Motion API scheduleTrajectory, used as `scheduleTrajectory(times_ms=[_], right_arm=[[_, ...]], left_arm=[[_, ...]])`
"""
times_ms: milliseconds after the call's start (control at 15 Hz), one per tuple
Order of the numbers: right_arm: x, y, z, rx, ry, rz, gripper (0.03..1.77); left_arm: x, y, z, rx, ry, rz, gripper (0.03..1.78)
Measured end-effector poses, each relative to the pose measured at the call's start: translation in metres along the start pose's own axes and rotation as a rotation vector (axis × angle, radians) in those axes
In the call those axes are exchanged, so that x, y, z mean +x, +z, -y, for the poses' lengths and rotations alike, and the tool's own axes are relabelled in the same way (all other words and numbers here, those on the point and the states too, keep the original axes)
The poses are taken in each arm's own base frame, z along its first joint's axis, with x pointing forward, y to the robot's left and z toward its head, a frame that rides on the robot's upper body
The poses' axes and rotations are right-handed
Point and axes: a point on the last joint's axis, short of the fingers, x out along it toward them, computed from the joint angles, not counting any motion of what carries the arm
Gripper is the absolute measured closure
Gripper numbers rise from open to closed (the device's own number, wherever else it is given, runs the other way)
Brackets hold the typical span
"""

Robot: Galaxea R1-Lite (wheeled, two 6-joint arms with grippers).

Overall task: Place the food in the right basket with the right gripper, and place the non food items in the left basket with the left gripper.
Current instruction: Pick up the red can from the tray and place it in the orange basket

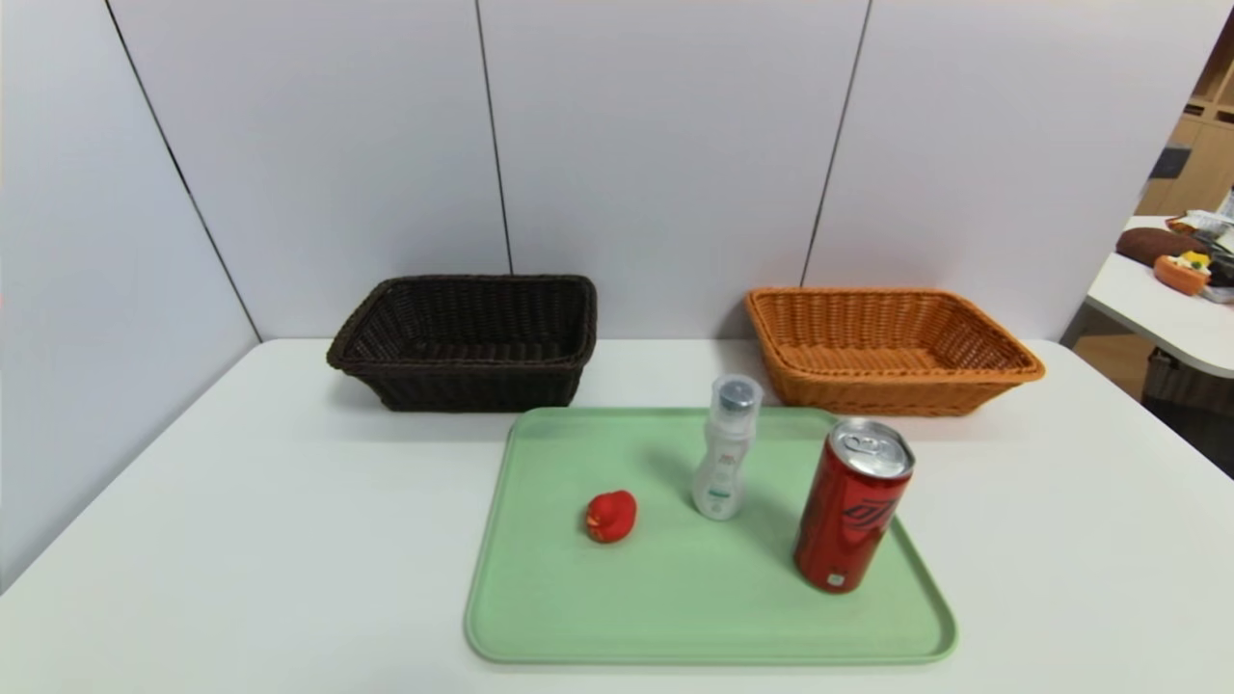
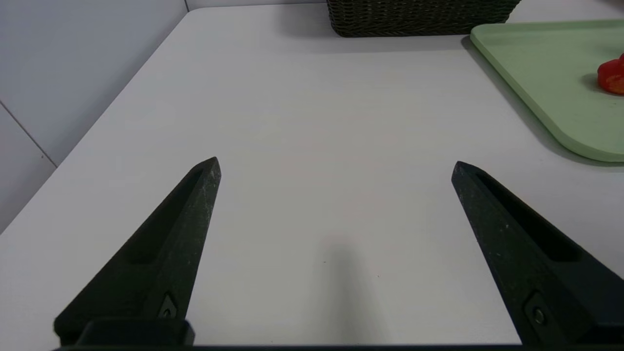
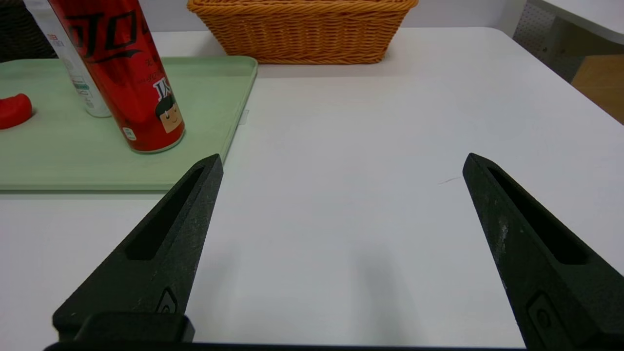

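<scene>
A tall red drink can (image 1: pixel 853 506) (image 3: pixel 124 73) stands upright at the right side of a green tray (image 1: pixel 675 598). To its left on the tray stands a small white bottle (image 1: pixel 725 453) (image 3: pixel 73 73), and further left lies a tiny red duck (image 1: pixel 611 516) (image 2: pixel 612 78) (image 3: pixel 13 109). The dark brown left basket (image 1: pixel 468 337) (image 2: pixel 419 17) and the orange right basket (image 1: pixel 887 347) (image 3: pixel 302 31) sit behind the tray, both empty. My left gripper (image 2: pixel 336 165) is open above bare table left of the tray. My right gripper (image 3: pixel 343 163) is open above bare table right of the tray. Neither arm shows in the head view.
The white table (image 1: pixel 241 540) is backed by grey wall panels (image 1: pixel 665 145) just behind the baskets. A second table (image 1: pixel 1171 308) with clutter stands off to the far right, across a gap from this table's right edge.
</scene>
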Motion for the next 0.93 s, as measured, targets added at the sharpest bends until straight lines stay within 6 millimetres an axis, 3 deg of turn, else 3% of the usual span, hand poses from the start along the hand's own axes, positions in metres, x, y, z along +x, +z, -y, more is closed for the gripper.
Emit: scheduleTrajectory(times_ms=[733, 933], right_arm=[[0.0000, 0.0001, 0.0000, -0.002, 0.000, 0.001, 0.10], [-0.0023, 0.0079, -0.0003, -0.003, 0.008, 0.029, 0.10]], left_arm=[[-0.0001, 0.0001, 0.0002, 0.020, -0.007, -0.002, 0.12], [-0.0031, 0.0076, 0.0009, 0.036, -0.044, 0.008, 0.12]])
